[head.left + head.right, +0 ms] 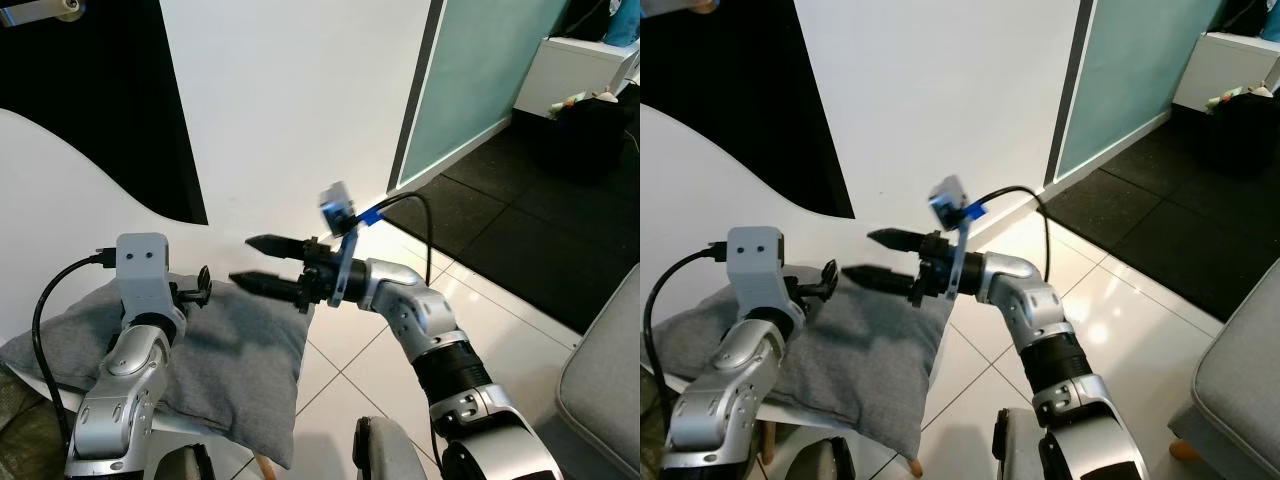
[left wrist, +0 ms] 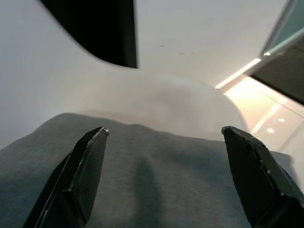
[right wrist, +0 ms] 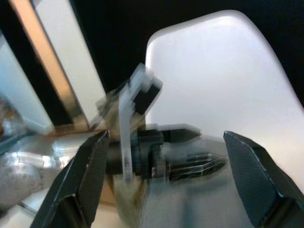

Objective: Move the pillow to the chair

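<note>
We see the grey pillow on the white chair — both grippers, left and right, hover spread apart above it.

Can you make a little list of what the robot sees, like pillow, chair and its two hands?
pillow: grey pillow lying on the white chair
left hand: left hand open, low over the pillow
right hand: right hand open, above the pillow's right edge, pointing left
floor: shiny white tiles, dark mat further off
other seat: grey cushion on the right
</note>
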Controlling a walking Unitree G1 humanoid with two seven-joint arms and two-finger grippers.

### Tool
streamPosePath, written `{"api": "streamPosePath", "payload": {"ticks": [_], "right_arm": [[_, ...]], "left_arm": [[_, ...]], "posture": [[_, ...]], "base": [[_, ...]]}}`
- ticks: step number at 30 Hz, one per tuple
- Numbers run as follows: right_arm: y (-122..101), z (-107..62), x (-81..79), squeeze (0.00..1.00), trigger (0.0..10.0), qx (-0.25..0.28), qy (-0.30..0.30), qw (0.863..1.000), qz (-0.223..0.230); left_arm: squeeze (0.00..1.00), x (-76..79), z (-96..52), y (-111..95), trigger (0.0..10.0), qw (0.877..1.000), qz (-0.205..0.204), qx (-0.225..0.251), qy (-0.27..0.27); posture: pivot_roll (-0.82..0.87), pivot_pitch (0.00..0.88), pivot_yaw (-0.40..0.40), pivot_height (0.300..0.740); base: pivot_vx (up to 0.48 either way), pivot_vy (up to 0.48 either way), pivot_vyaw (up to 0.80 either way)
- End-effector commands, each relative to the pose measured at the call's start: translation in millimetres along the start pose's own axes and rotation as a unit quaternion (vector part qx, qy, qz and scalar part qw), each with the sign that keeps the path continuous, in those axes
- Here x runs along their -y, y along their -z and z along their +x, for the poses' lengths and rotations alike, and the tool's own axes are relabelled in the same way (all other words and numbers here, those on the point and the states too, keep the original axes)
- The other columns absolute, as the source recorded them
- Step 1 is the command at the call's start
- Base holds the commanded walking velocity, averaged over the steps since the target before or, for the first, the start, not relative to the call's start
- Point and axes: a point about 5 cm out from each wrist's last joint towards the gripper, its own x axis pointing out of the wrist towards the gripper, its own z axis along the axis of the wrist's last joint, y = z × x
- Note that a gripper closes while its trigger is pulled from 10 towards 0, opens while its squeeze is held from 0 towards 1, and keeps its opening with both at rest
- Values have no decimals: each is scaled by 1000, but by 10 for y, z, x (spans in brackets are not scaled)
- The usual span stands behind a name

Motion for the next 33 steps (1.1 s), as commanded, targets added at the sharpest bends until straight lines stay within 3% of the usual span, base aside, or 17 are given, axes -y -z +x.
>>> {"api": "streamPosePath", "payload": {"ticks": [1, 2, 3, 4, 5, 7, 9, 12, 14, 17, 18, 20, 22, 28, 33], "right_arm": [[-33, -80, 91, 0, 10000, 28, 46, 998, 19], [-23, -190, 196, 0, 10000, 43, 103, 993, 32], [-23, -190, 196, 0, 10000, 43, 103, 993, 32], [-4, -278, 271, 0, 10000, 52, 147, 987, 40], [37, -363, 341, 0, 10000, 52, 192, 979, 42], [37, -363, 341, 0, 10000, 52, 192, 979, 42], [108, -459, 398, 0, 10000, 43, 240, 969, 43], [108, -459, 398, 0, 10000, 43, 240, 969, 43], [168, -510, 407, 0, 10000, 36, 259, 964, 43], [168, -510, 407, 0, 10000, 36, 259, 964, 43], [185, -518, 391, 0, 10000, 34, 261, 964, 44], [185, -518, 391, 0, 10000, 34, 261, 964, 44], [197, -520, 367, 0, 10000, 35, 263, 963, 49], [198, -526, 361, 0, 10000, 35, 265, 962, 53], [182, -520, 396, 0, 10000, 36, 276, 959, 49]], "left_arm": [[0, 88, 0, 12, 10000, 999, 29, -2, 30], [0, 230, -16, 30, 10000, 996, 60, 1, 64], [0, 230, -16, 30, 10000, 996, 60, 1, 64], [0, 363, -35, 58, 10000, 992, 85, 5, 95], [0, 506, -65, 95, 10000, 982, 135, 11, 133], [0, 506, -65, 95, 10000, 982, 135, 11, 133], [0, 662, -111, 172, 10000, 961, 213, 19, 177], [0, 662, -111, 172, 10000, 961, 213, 19, 177], [0, 738, -127, 205, 10000, 941, 275, 34, 192], [0, 738, -127, 205, 10000, 941, 275, 34, 192], [0, 779, -138, 212, 10000, 928, 311, 46, 201], [0, 779, -138, 212, 10000, 928, 311, 46, 201], [0, 834, -151, 192, 10000, 899, 378, 74, 208], [0, 931, -181, 184, 10000, 895, 379, 85, 221], [0, 1046, -197, 201, 10000, 878, 407, 92, 235]], "posture": [[-64, 6, -66, 551], [-66, 4, -65, 556], [-66, 4, -65, 556], [-72, 0, -64, 561], [-77, 0, -63, 566], [-77, 0, -63, 566], [-84, 0, -61, 576], [-84, 0, -61, 576], [-77, 0, -54, 586], [-77, 0, -54, 586], [-71, 0, -46, 591], [-71, 0, -46, 591], [-63, 0, -45, 601], [-63, 0, -45, 611], [-62, 0, -54, 631]], "base": [[0, 0, 0], [0, 0, 0], [0, 0, 0], [0, 0, 0], [0, 0, 0], [0, 0, 0], [0, 0, 0], [0, 0, 0], [0, 0, 0], [0, 0, 0], [0, 0, 0], [0, 0, 0], [0, 0, 0], [0, 0, 0], [0, 0, 0]]}}
